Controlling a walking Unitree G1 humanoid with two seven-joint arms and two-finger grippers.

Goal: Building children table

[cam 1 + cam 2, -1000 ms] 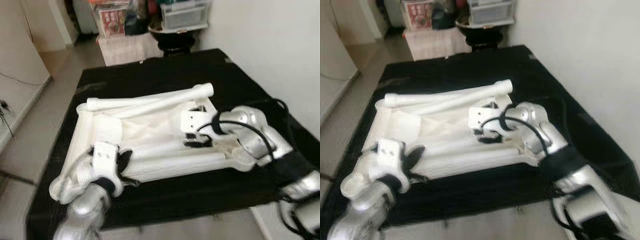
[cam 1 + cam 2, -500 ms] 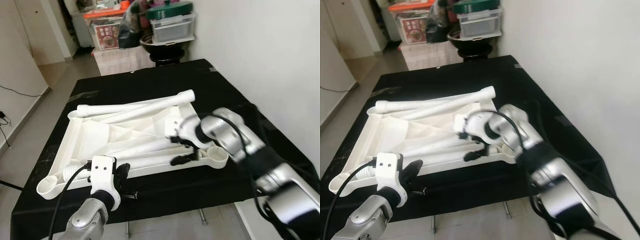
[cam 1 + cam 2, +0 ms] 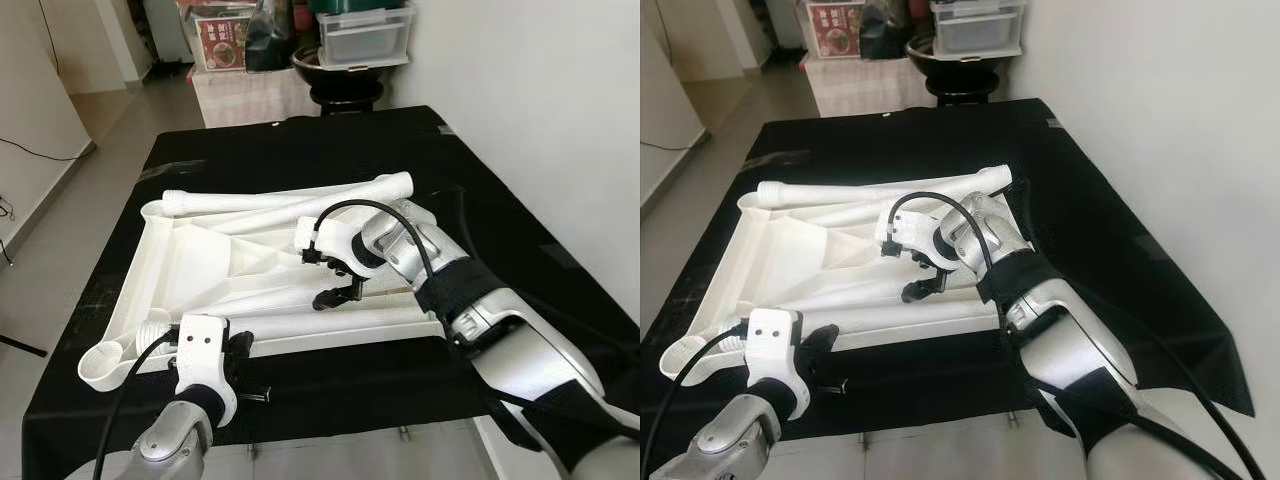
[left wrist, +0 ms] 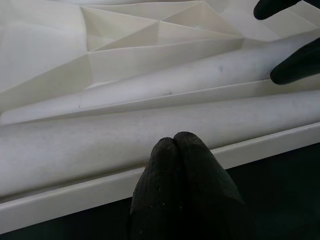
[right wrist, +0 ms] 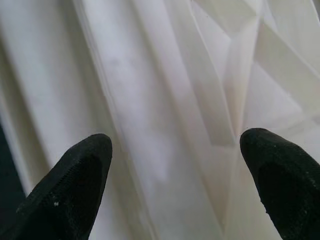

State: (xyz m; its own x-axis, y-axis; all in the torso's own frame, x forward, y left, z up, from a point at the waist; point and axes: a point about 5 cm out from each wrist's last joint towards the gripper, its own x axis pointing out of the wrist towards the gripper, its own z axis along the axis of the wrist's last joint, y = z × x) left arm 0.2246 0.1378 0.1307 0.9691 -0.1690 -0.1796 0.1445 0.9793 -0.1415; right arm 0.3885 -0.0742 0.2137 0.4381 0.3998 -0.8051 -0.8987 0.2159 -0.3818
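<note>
1. Both arms were silver metal w/ rounded, glossy segments.
2. Right arm [image 3: 520, 350] had black fabric bands round the forearm & a thin black cable looping over the wrist.
3. Left arm [image 3: 170, 450] carried a white boxy wrist block w/ two small dark screw holes, plus a black cable alongside.
4. Right gripper [image 3: 337, 283] & left gripper [image 4: 180, 150] fingers were black, rounded-tipped, w/ a finely textured surface.

No legible text: the printing on the red box [image 3: 222, 42] is too small to read.
</note>
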